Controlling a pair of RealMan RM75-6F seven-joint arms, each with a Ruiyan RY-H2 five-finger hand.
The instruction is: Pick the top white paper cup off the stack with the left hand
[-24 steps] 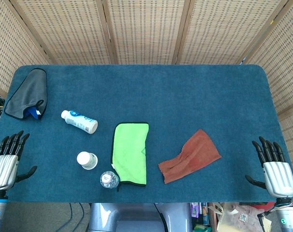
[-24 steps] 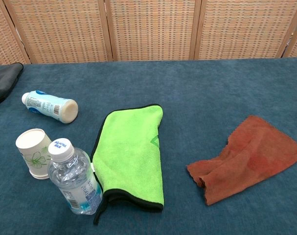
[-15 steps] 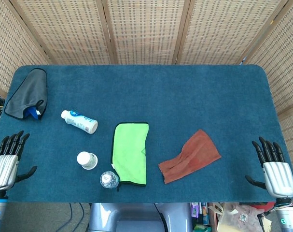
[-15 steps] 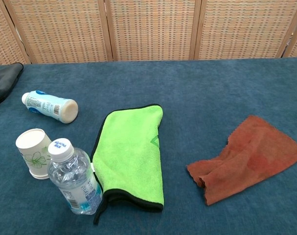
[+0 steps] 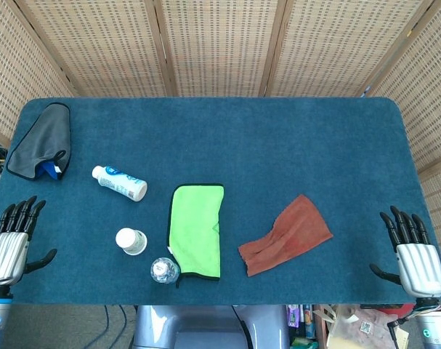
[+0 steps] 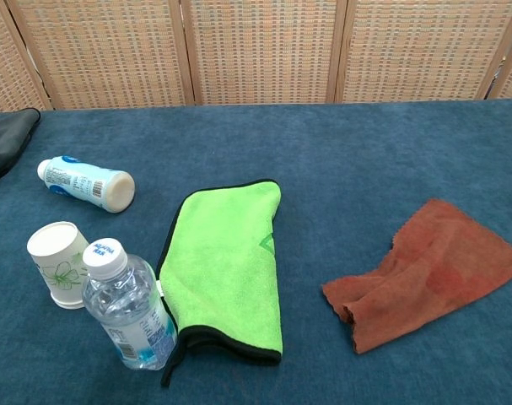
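Note:
The white paper cup stack (image 5: 131,241) stands upside down near the table's front left; the chest view shows it as a cup (image 6: 61,262) with a green flower print. My left hand (image 5: 9,243) hovers at the table's front left corner, fingers straight and apart, holding nothing, well to the left of the cup. At the front right corner my right hand (image 5: 412,254) is likewise spread and empty. Neither hand shows in the chest view.
A clear water bottle (image 6: 129,305) stands just right of and in front of the cup. A white bottle (image 5: 119,182) lies behind it. A green cloth (image 5: 197,230), a rust cloth (image 5: 285,234) and a dark grey cloth (image 5: 40,140) lie on the blue table (image 5: 278,145).

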